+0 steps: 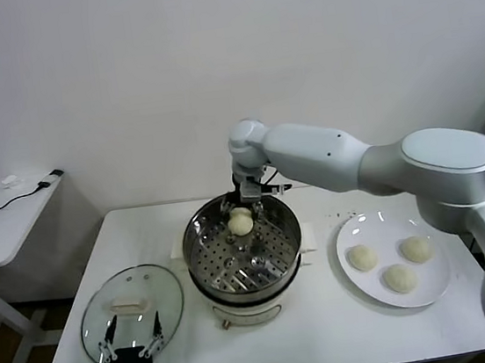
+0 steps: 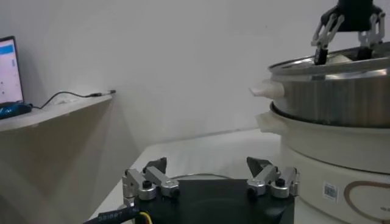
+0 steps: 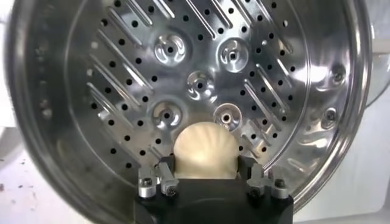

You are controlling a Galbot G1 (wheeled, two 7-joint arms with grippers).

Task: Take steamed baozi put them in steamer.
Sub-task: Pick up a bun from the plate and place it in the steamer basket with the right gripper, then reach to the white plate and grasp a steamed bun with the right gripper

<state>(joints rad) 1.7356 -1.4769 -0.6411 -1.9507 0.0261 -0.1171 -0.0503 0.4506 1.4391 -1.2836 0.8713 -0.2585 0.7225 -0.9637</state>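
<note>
Right gripper point(image 1: 247, 200) inside round shiny steel steamer point(image 1: 286, 249), jaws apart astride a cream-white domed baozi point(image 1: 240, 222) on the perforated floor (three more on white plate point(image 1: 441, 286)). Left gripper point(image 1: 133, 338) open, over glass lid point(image 1: 162, 284).

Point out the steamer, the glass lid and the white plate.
steamer point(image 1: 201, 259): head view, bare perforated floor.
glass lid point(image 1: 161, 291): head view, clear pane near its rim.
white plate point(image 1: 364, 230): head view, bare rim.

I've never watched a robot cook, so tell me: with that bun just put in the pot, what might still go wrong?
1. The right pincer hangs inside the steamer close around the bun; lifting out, a finger might drag the bun or catch the rim.
2. Three buns wait on the plate; later drops could land on the first one.
</note>
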